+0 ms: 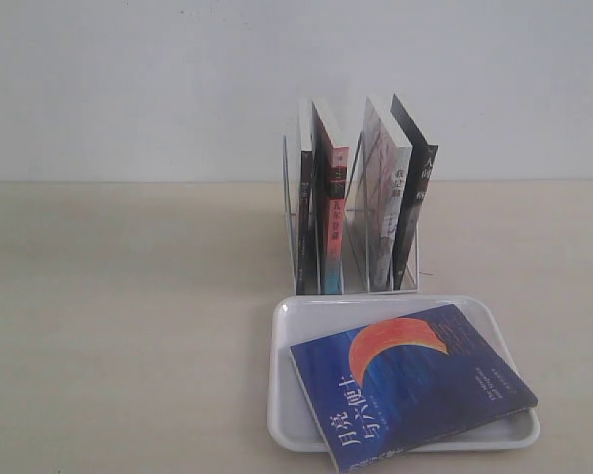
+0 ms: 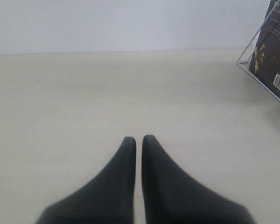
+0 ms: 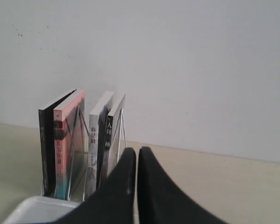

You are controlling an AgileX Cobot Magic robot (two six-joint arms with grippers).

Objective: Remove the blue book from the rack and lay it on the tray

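Observation:
The blue book (image 1: 412, 383) with its orange-red crescent lies flat and cover up on the white tray (image 1: 295, 393), its near corner reaching over the tray's front rim. Right behind the tray stands the white wire rack (image 1: 354, 237), also seen in the right wrist view as the rack (image 3: 79, 154). No arm shows in the exterior view. My left gripper (image 2: 138, 138) is shut over bare table, away from the rack's corner (image 2: 266, 56). My right gripper (image 3: 135, 150) is shut with nothing in it, well back in front of the rack and the tray (image 3: 35, 209).
Several books stay upright in the rack: a black one and a pink-red-spined one (image 1: 334, 212) on the left, a grey-white one (image 1: 383, 197) and a dark one (image 1: 415, 193) on the right. A white wall runs behind the beige table (image 1: 128, 316).

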